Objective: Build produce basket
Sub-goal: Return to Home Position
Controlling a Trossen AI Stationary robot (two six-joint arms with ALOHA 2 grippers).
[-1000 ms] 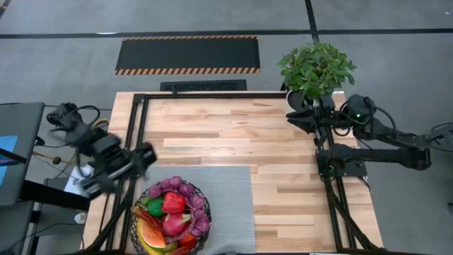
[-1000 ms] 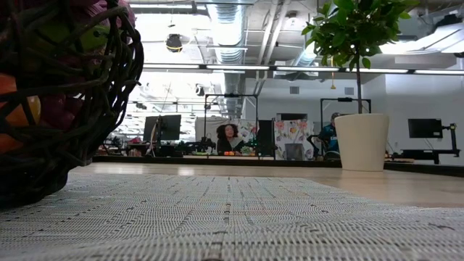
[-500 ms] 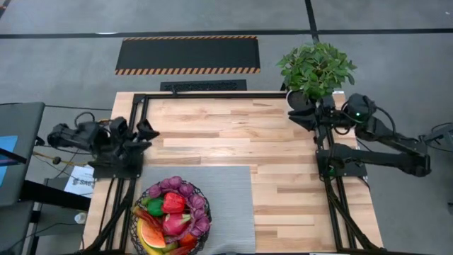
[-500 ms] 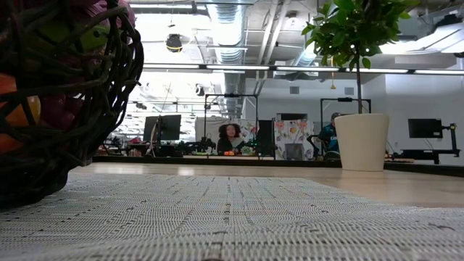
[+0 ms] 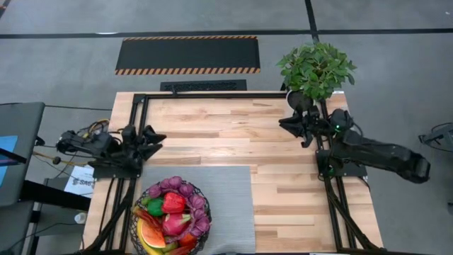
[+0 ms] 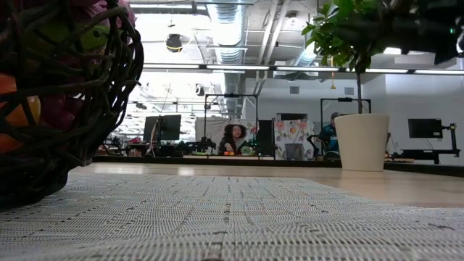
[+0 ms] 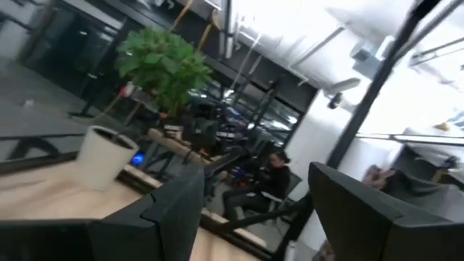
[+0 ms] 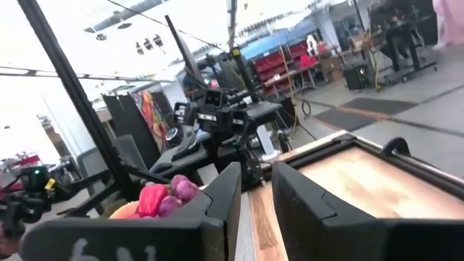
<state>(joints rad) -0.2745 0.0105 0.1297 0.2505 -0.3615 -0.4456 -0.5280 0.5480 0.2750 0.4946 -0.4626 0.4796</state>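
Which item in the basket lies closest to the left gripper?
The purple onions, on the side of the basket facing the left gripper; everything else in it sits farther off.

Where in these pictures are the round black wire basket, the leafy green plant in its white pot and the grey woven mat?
Round black wire basket [image 6: 43, 170]: low view, lower wall.
Leafy green plant [image 5: 315, 69]: high view, leaves.
Grey woven mat [image 5: 226, 205]: high view, bare middle.

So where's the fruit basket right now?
In the high view, the basket sits on the grey mat on the left side of the table, close to the left gripper.
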